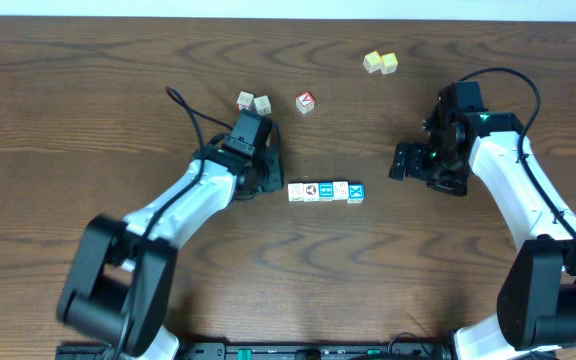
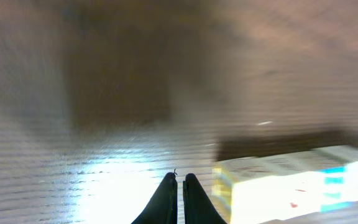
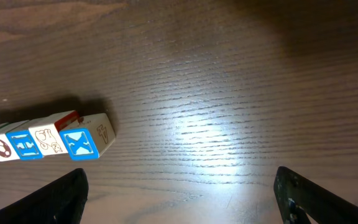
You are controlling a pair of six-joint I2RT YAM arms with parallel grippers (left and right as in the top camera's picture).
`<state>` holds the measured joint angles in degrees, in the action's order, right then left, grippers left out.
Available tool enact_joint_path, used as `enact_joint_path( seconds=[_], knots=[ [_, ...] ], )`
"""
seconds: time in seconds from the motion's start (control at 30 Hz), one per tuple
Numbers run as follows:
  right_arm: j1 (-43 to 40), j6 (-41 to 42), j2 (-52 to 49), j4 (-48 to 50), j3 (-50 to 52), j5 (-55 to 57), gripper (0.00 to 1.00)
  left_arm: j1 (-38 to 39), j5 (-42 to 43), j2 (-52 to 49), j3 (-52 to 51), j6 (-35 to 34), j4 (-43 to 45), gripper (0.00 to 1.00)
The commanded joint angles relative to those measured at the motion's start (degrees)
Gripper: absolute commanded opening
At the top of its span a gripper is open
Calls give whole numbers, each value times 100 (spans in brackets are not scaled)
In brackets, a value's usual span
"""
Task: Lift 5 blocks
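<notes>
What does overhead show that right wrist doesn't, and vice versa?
Only overhead: the left end effector at the left end of the row of picture blocks, two yellow cubes, a red-faced cube and two pale cubes. Only right wrist: the printed marks close up, such as the blue X face. Both: that row on the wooden table, and the open right end effector.

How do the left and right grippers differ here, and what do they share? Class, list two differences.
The left gripper is shut, fingers together; the right gripper is wide open. The left gripper sits close beside the left end of the row of blocks; the right gripper stands farther off from the row's right end. Shared: both hold nothing, and they flank the row from opposite sides.
</notes>
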<state>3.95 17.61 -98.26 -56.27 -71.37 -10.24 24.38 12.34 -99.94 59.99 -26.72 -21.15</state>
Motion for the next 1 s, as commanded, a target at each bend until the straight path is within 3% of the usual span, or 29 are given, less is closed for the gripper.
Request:
enact_joint_path(
  seconds=[0.0, 0.5, 0.97],
  knots=[
    [28, 57, -33, 59, 26, 55, 93, 48, 90, 590, 304, 94, 133, 7],
    [28, 57, -33, 127, 26, 55, 93, 654, 85, -339, 293, -186, 848, 7],
    [28, 57, -33, 118, 26, 55, 92, 675, 4, -520, 243, -203, 756, 8]
  ],
)
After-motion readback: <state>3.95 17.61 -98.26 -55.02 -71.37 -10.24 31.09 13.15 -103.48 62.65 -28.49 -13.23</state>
